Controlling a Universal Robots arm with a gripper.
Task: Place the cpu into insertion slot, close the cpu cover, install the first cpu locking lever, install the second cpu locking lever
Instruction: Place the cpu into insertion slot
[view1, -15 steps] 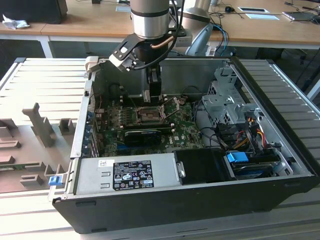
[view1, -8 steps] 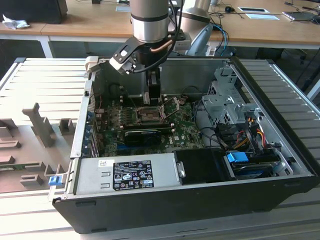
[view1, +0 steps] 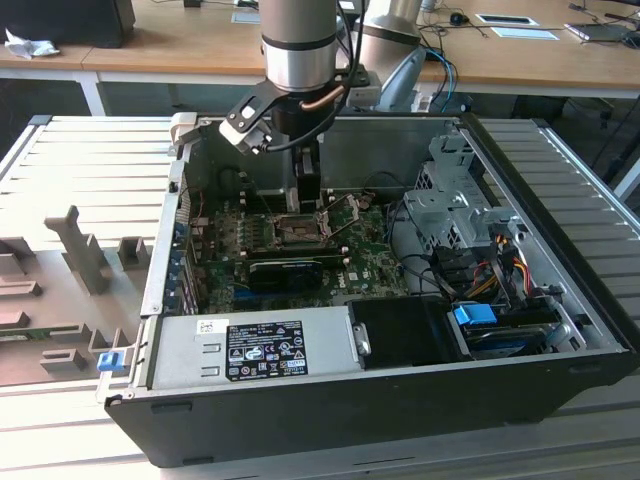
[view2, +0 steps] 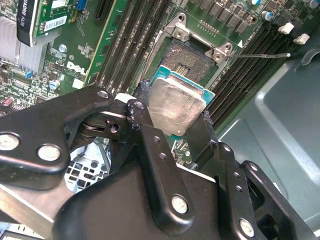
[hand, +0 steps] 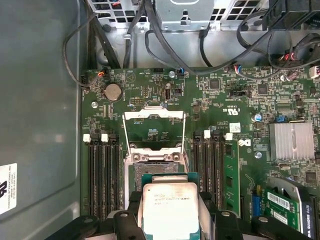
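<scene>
black jaws pinch the flat silver cpu (view2: 176, 111) near the dark insertion slot (view2: 187, 61).

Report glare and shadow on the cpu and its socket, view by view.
Second wrist view: glare whitens the top of the cpu, held in the gripper; the insertion slot shows no glare. First wrist view: cpu evenly lit. Exterior view: the slot sits dim under the arm.

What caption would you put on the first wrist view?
The gripper holds the cpu close over the insertion slot, with the cpu cover hinged open.
</scene>
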